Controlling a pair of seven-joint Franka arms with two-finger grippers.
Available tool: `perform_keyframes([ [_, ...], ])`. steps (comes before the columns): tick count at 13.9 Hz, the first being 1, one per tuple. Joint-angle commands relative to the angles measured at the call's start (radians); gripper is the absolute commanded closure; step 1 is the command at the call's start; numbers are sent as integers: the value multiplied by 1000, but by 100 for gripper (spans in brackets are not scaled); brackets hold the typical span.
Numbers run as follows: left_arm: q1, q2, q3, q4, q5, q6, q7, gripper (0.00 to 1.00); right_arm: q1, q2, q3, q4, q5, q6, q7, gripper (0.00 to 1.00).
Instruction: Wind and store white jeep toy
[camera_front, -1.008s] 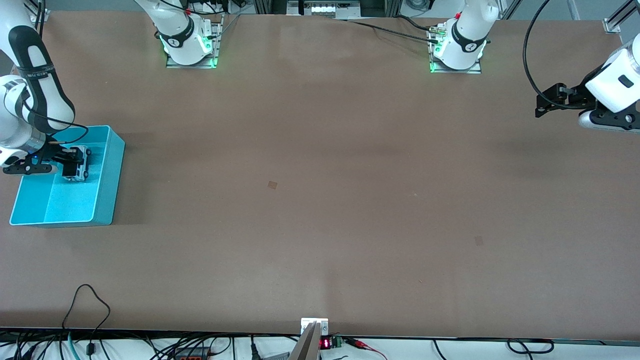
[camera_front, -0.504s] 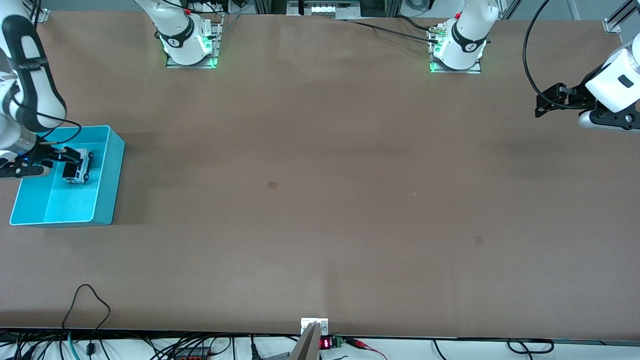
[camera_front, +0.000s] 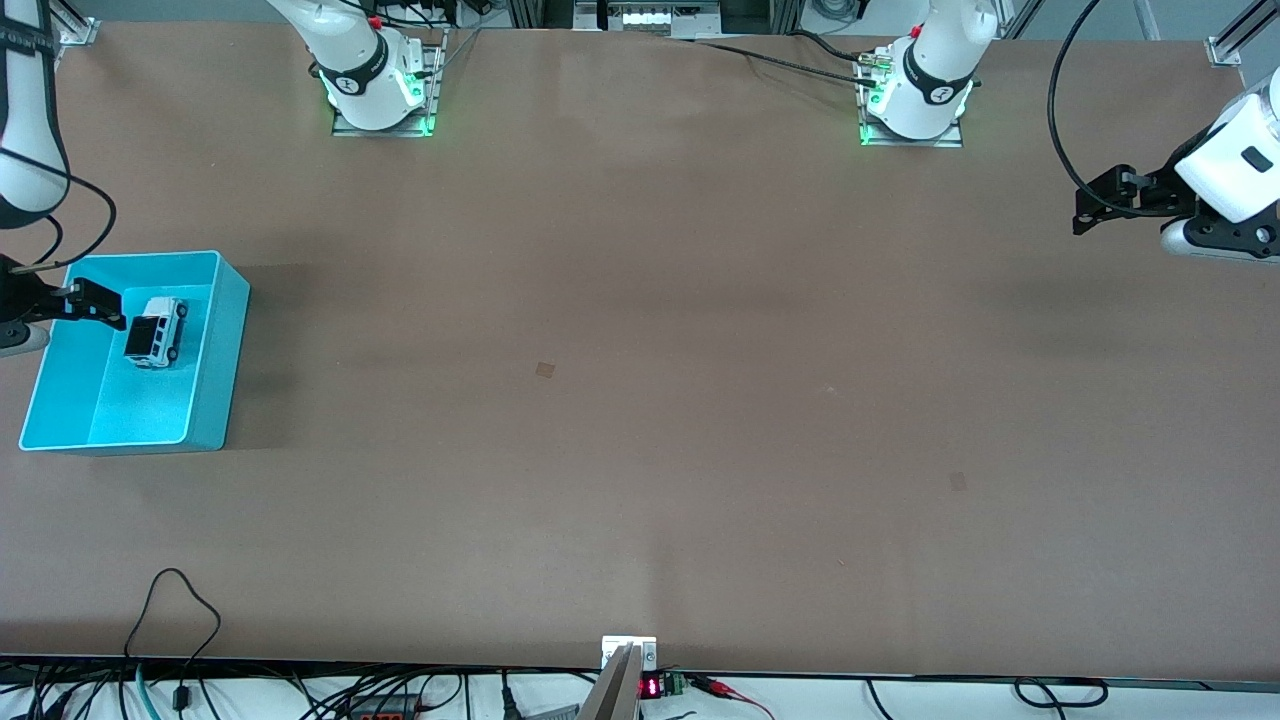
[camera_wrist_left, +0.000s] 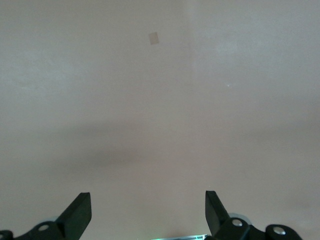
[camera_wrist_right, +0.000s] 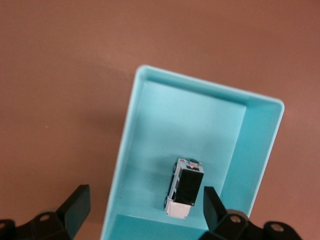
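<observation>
The white jeep toy (camera_front: 155, 332) with its black roof panel lies on the floor of the cyan bin (camera_front: 214, 400), in the half farther from the front camera. My right gripper (camera_front: 98, 302) is open and empty, over the bin's rim at the right arm's end, apart from the jeep. In the right wrist view the jeep (camera_wrist_right: 185, 187) lies in the bin (camera_wrist_right: 260, 135) below my open right gripper (camera_wrist_right: 145, 196), close to one finger. My left gripper (camera_front: 1092, 205) waits open and empty over bare table at the left arm's end; it also shows in the left wrist view (camera_wrist_left: 147, 201).
The bin stands at the table's edge at the right arm's end. Two small tan patches (camera_front: 544, 369) (camera_front: 957, 481) mark the brown tabletop. A black cable (camera_front: 175, 620) loops on the table's near edge. One patch (camera_wrist_left: 153, 38) shows in the left wrist view.
My right gripper has let go of the jeep and drawn back toward the right arm's end of the bin. The jeep stays in the bin. The left arm has barely moved.
</observation>
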Motion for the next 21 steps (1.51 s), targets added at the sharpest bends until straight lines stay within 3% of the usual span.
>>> perform_keyframes([
  [1, 1, 5, 1, 21, -2, -20, 16, 0, 49, -9, 10, 88, 12, -113, 46, 0],
  [5, 1, 8, 1, 20, -3, -37, 13, 0, 128, -37, 24, 125, 14, -199, 369, 0],
  [10, 9, 45, 1, 33, -17, -29, 6, 0, 190, -95, 32, 130, 20, -242, 528, 0],
  [17, -4, 46, -5, 87, -17, -2, 22, 0, 191, -277, 36, 30, 35, -279, 523, 0],
  [21, -5, 48, -8, 92, -17, -3, 22, 0, 190, -300, 58, 10, 35, -279, 525, 0],
])
